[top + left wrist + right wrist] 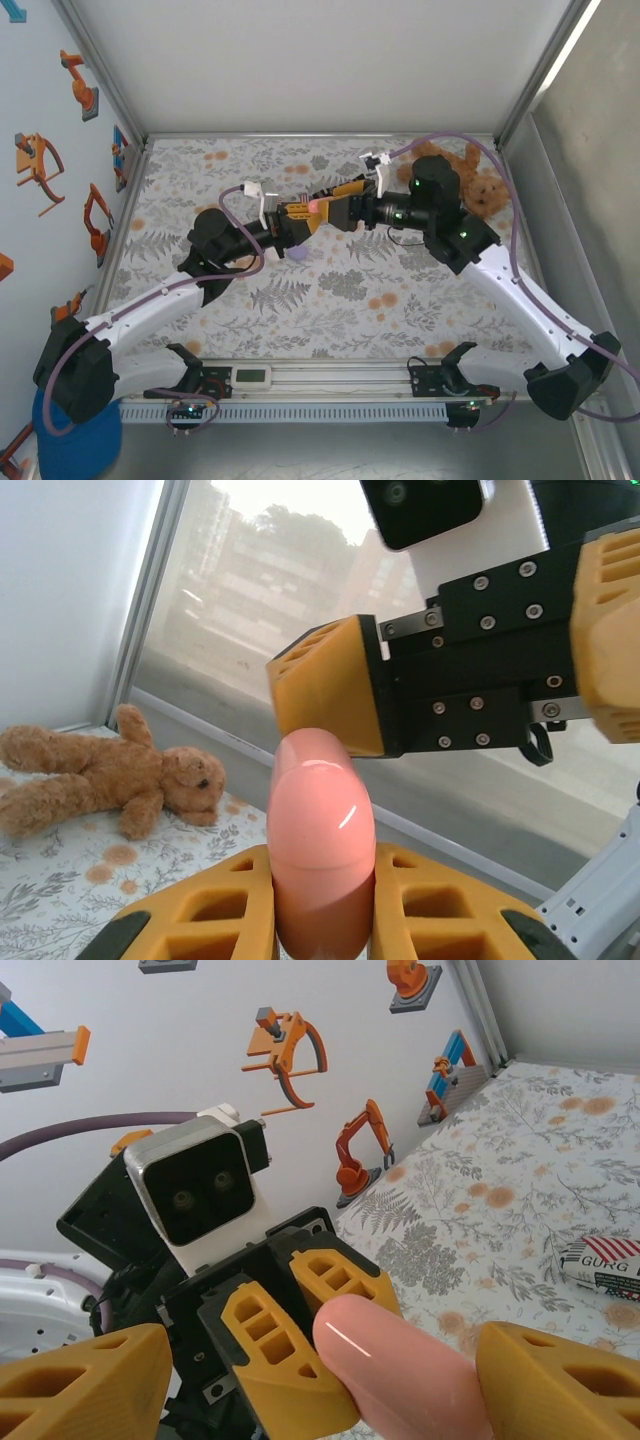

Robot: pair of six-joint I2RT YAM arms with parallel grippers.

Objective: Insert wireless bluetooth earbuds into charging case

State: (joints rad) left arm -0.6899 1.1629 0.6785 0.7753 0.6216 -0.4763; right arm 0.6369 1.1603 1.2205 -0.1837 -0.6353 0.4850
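A salmon-pink rounded charging case (pixel 315 206) is held above the middle of the table where the two grippers meet. My left gripper (pixel 322 868) is shut on the lower part of the case (pixel 320 820), one yellow finger on each side. My right gripper (pixel 320 1365) is open, its jaws spread wide on either side of the free end of the case (pixel 400 1370). One of its fingers (pixel 330 685) rests against the top of the case. The case's lid looks shut. The earbuds are out of view.
A brown teddy bear (pixel 478 185) lies at the back right of the floral table (pixel 350 290). A small lilac object (pixel 297 255) sits on the table under the left gripper. A white packet with red stripes (pixel 600 1265) lies on the cloth.
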